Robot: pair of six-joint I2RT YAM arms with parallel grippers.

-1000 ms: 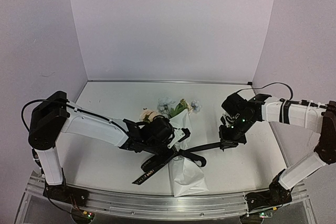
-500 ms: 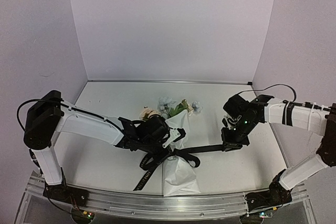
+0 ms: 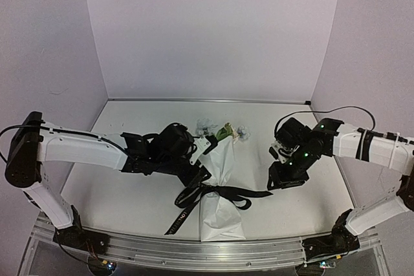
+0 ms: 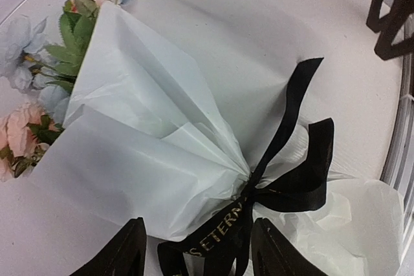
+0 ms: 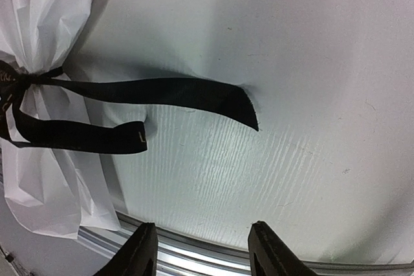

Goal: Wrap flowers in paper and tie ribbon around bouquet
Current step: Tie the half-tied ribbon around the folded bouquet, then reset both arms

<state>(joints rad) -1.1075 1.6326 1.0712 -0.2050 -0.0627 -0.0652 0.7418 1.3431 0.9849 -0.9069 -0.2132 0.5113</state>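
The bouquet (image 3: 220,182) lies on the table with its white paper (image 4: 142,159) cinched at the waist. Peach and pale blue flowers (image 3: 220,130) stick out at the far end. The black ribbon (image 3: 213,190) is knotted round the waist. One tail runs to the front left, the other lies flat towards the right. My left gripper (image 3: 199,153) hovers open over the knot; in the left wrist view the lettered ribbon (image 4: 233,231) passes loosely between the fingers (image 4: 126,253). My right gripper (image 3: 279,180) is open and empty, just beyond the ribbon's right tail (image 5: 181,92).
An aluminium rail (image 3: 194,250) runs along the table's near edge, close under the bouquet's stem end. Purple walls close the back and both sides. The right arm's dark gripper (image 4: 391,11) shows at the top right of the left wrist view.
Both grippers have opened and let go of the ribbon tails. The right tail has dropped onto the table. The left arm has drawn back to the upper left.
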